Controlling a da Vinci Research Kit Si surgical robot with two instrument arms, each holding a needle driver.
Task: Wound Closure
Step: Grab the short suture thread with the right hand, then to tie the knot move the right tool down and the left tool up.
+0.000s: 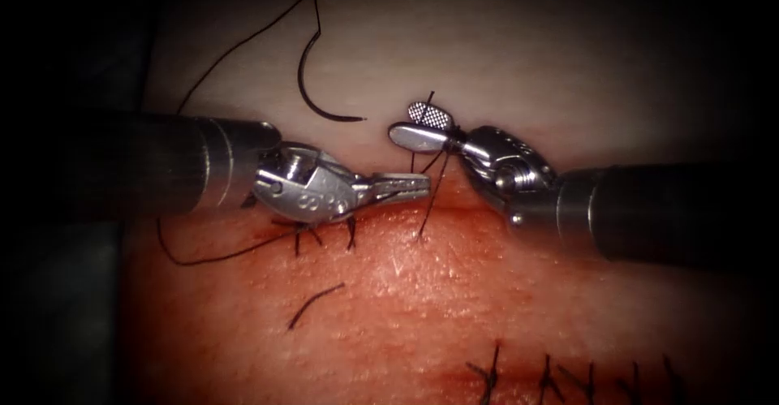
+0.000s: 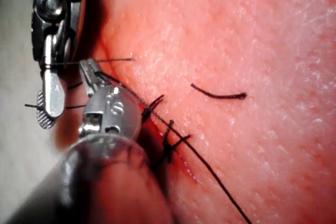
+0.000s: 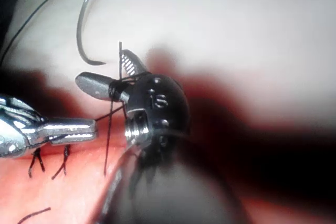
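Left hand (image 1: 410, 184): jaws together, clamped on the thread (image 1: 430, 198) just above the cut.
Right hand (image 1: 422, 125): jaws apart, thread running between them close to the hinge; it grips nothing that I can see.
Needle (image 1: 312, 88): lying free on the pale tissue (image 1: 454, 283) above the cut, well clear of both hands, not in the tissue; thread trails off its blunt end.
Stitches (image 1: 324, 233): a few knotted ones sit along the cut under the left hand.
Cut end of thread (image 1: 316, 303): loose on the reddened surface below the cut.
Handling, by my guess: the needle looks stiff, thin and slippery, best taken on the body of its curve, away from the point; the thread is limp and light and would fray if crushed; the tissue looks soft and yielding.
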